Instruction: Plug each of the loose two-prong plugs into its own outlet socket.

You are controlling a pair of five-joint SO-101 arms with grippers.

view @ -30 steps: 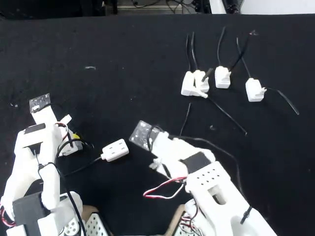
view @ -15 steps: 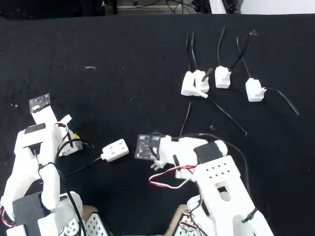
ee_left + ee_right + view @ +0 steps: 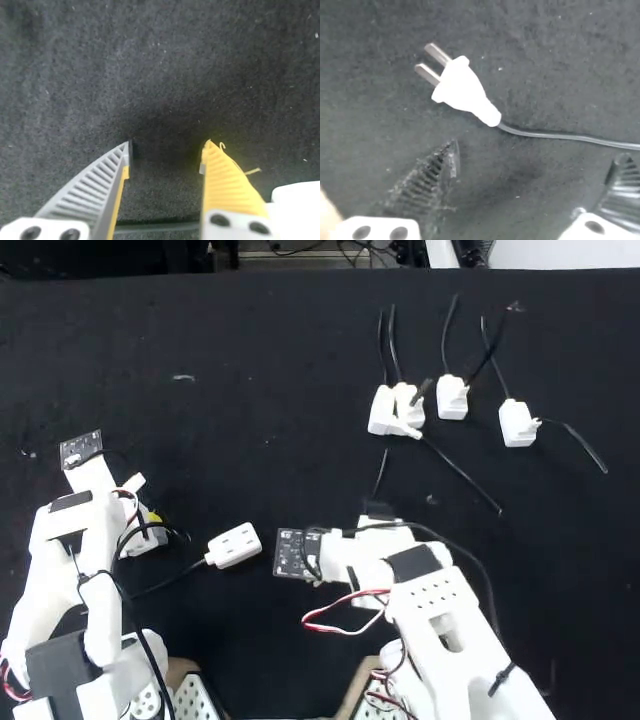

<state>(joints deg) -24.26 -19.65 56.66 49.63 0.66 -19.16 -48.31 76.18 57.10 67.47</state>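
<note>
**Plug** point(image 3: 462, 90): white, two prongs point(image 3: 432, 62), lying flat on the black desk point(image 3: 200, 360). Its cord point(image 3: 560, 136) trails off past the jaws of the right tool. It is loose, not gripped and not seated in anything.

**Right tool** point(image 3: 535, 160): released, jaws spread wide, just short of the plug. It lies low over the desk, and the spread looks meant to take the plug body across its width.

**Socket** point(image 3: 235, 545): white block on a short lead, on the desk between the two arms. Its slotted face is up and vacant, so it is judged the likely destination.

**Left tool** point(image 3: 166, 147): released, jaws apart over bare desk, holding nothing. It is near the socket, probably to steady it.

**Further white cord-ends** point(image 3: 452, 397): grouped at the far right, well apart from both arms and untouched.

**Stage**: judged early, with the grasp not yet made.
</note>
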